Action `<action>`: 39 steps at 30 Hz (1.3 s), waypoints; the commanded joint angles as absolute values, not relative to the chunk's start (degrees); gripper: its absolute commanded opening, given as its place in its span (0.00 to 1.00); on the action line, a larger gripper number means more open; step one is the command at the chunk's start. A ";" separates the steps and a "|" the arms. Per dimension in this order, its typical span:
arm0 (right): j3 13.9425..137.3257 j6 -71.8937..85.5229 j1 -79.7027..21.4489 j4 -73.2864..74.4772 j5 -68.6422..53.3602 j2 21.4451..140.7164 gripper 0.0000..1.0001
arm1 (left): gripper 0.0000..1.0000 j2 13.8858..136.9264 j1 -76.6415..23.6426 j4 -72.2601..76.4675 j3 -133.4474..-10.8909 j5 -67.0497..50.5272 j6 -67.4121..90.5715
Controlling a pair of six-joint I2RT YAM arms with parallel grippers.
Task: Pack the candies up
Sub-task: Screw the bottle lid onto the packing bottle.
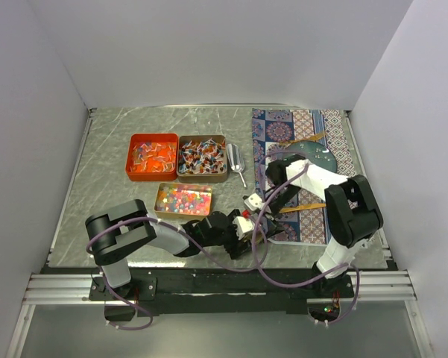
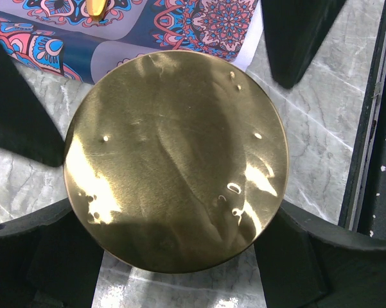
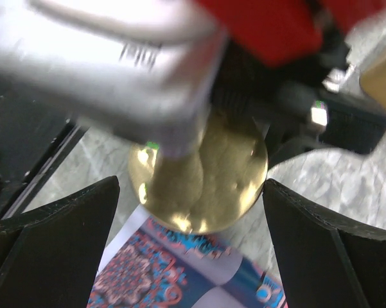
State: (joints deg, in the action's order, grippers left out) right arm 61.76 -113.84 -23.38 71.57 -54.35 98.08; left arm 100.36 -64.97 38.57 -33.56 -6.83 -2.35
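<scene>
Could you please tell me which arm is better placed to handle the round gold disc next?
Left. The left gripper has the gold disc between its fingers, which touch the rim on both sides. The right gripper stands wide open and clear of the disc, so it would probably have to take it over first.

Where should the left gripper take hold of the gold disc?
Probably by its rim, at two opposite points, coming from above, square to its flat face. The gold disc is round with a smooth face, nothing to pinch there; the left gripper has a finger at each side.
</scene>
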 commanded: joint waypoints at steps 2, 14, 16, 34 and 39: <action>61.26 -138.78 -25.57 68.29 -57.48 99.49 1.00 | 0.01 103.71 -65.48 23.29 -30.41 -5.36 -4.48; 58.46 -132.55 -25.84 63.03 -55.20 96.96 0.86 | 0.01 103.36 -65.48 22.94 -30.32 -5.45 -4.22; 56.34 -131.66 -26.01 60.74 -53.62 96.07 0.85 | 0.01 102.92 -65.39 22.85 -30.24 -5.28 -4.04; 46.14 -96.61 -36.29 32.62 -45.97 87.89 0.80 | 0.01 95.36 -65.57 23.82 -27.33 -5.10 -2.81; 46.67 -87.22 -39.01 28.93 -45.62 88.42 0.78 | 0.01 98.44 -65.57 22.06 -28.74 -6.06 -0.79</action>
